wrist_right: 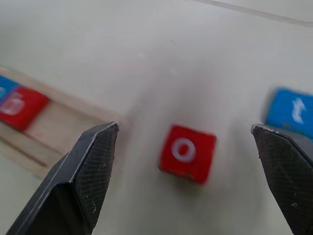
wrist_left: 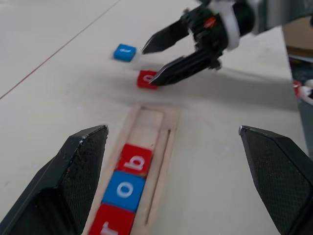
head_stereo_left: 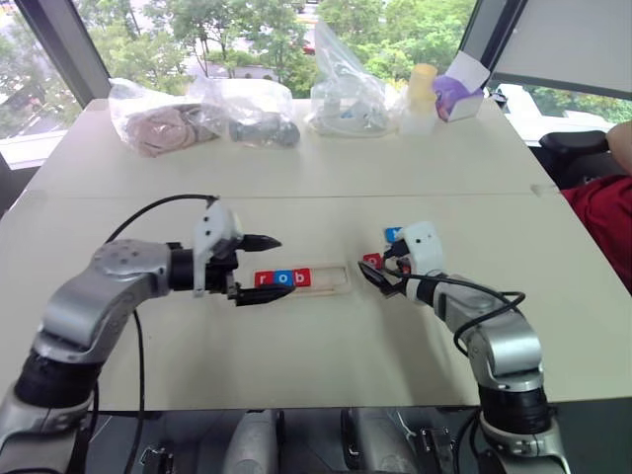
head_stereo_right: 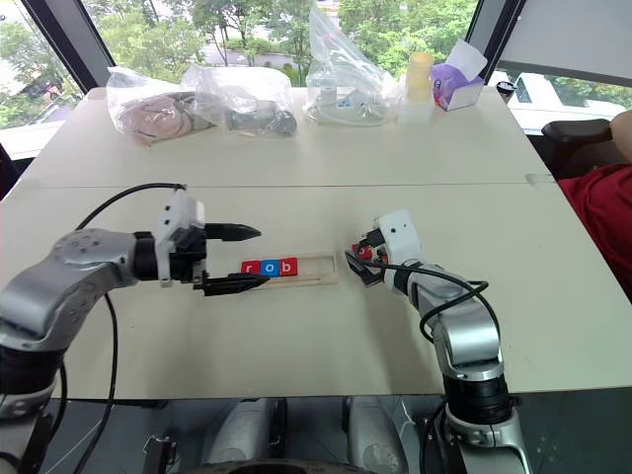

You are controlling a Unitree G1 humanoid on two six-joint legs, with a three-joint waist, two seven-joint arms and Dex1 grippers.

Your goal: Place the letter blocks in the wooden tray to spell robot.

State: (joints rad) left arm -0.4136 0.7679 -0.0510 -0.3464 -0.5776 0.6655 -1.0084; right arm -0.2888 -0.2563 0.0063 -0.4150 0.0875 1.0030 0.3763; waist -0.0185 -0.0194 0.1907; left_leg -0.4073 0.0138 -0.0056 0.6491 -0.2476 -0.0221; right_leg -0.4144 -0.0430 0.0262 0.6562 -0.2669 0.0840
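Fingers of my right gripper (wrist_right: pixel 183 183) stand wide apart, empty, framing the red o block (wrist_right: pixel 187 153) on the table just past the wooden tray (head_stereo_left: pixel 331 279) — I should center, descend squarely, pinch its edges — then seat it beside the b.

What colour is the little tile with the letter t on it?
Blue, with a white letter. The t tile shows best in the right wrist view, lying on the table beside the red o tile.

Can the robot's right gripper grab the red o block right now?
Probably yes. The right gripper is open, and the red o block lies flat on the table between its fingers. Nothing covers it; the blue t block sits apart.
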